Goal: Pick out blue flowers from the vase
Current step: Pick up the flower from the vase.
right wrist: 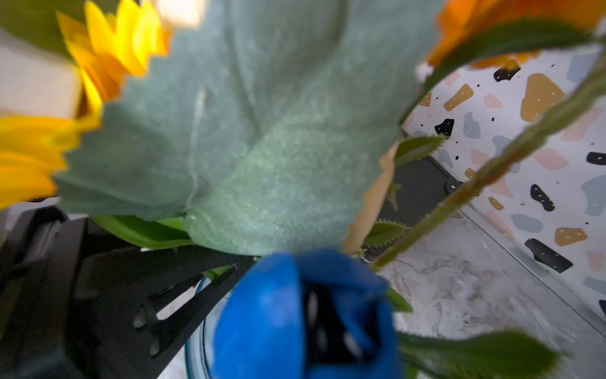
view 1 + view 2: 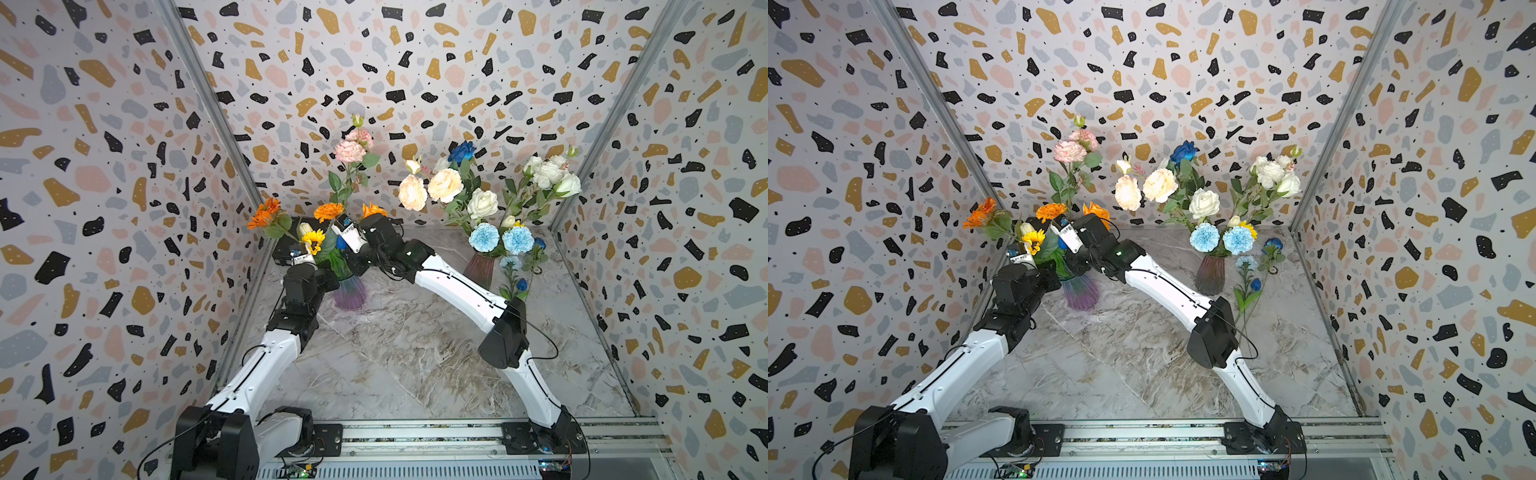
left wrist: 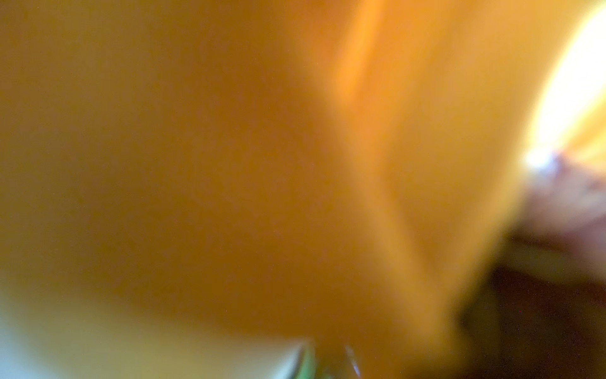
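Your right gripper (image 1: 331, 325) is clenched on the deep-blue rose (image 1: 262, 311), whose head sits just above the rim of the purple-tinted vase (image 2: 350, 293), next to a sunflower (image 2: 312, 241). Your left gripper (image 1: 196, 285) is closed by that rim. You cannot tell what it pinches, since its wrist view is an orange blur. Other blue stems (image 2: 510, 262) lie on the marble table (image 2: 415, 353) beside the second vase (image 2: 478, 268). There is print on the white wrist camera (image 2: 351, 232) — too small to read.
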You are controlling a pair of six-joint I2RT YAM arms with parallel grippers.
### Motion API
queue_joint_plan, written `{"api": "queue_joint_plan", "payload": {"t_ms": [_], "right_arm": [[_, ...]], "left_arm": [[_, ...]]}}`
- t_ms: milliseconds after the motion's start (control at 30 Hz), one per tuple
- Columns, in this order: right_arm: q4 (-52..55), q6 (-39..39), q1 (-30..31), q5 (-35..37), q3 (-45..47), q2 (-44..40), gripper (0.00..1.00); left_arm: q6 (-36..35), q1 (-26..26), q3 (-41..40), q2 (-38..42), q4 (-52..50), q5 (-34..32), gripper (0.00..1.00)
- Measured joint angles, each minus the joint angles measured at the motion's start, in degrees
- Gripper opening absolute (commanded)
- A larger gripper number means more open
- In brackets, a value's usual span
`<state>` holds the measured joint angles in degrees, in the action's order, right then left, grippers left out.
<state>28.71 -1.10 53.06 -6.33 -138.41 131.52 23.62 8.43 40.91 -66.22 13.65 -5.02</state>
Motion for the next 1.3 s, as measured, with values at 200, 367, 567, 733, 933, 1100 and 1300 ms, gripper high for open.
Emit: {"api": "queue_joint_plan", "payload": {"t_ms": [200,367,567,733,933,1100,1300], "right_arm": [[0.37,2.19,-0.2,1.25,-1.16,-0.15,0.06],[0.37,5.11,-0.17,2.29,-2.75,-1.16,0.06],[0.81,7.58,-0.15,2.56,-6.88,-2.73,0.03],[0.9,9.86,0.5,3.43,-7.06,-7.3,0.04],[3.06,11.85,1.84,4.44,-7.15,-14.1,0.0],[2.75,12.96,3.15,5.31,0.52,-21.94,0.0],[2.58,12.9,3.63,6.56,9.6,-27.85,0.0]], "left_arm": [[-0.04,0.0,3.13,-4.66,1.33,0.02,0.0],[-0.04,0.0,6.29,-9.05,2.45,0.07,0.0],[-0.07,0.0,8.13,-12.37,4.7,-0.02,0.0],[-0.11,0.0,9.75,-14.88,6.14,0.02,0.0],[-0.17,0.02,12.48,-17.9,6.4,0.11,0.0],[-0.26,0.02,13.92,-19.41,6.43,0.13,0.0],[-0.33,0.02,14.34,-19.74,6.19,0.28,0.05]]}}
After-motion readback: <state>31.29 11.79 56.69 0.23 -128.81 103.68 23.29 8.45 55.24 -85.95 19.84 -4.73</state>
